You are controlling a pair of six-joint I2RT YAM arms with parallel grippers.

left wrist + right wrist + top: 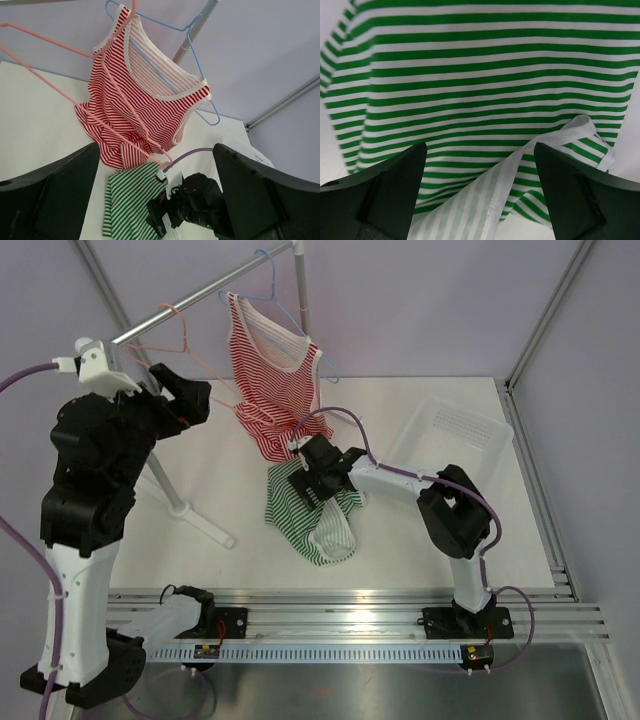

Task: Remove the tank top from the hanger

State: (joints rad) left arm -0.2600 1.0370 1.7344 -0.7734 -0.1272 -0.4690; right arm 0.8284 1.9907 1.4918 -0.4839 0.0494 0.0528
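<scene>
Hovering by the rail, the left hand (180, 392) is spread and empty — the red-and-white striped tank top (272, 380) hangs right of it and farther back, long axis running down off the thin blue wire hanger (197, 59). The right hand (480, 147), also spread, is low over a green-and-white striped top (320, 522) — its front right end looks nearer the straps.

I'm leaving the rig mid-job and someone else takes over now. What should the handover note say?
Left tool: open, empty, raised, facing the rail.
Right tool: open, empty, just over the green top.
Green top: on the table, on no hanger.
Red top: hangs on the blue hanger; the pink hanger crosses its front.
Done: green top is off.
Left: take the red top off the blue hanger.
</scene>
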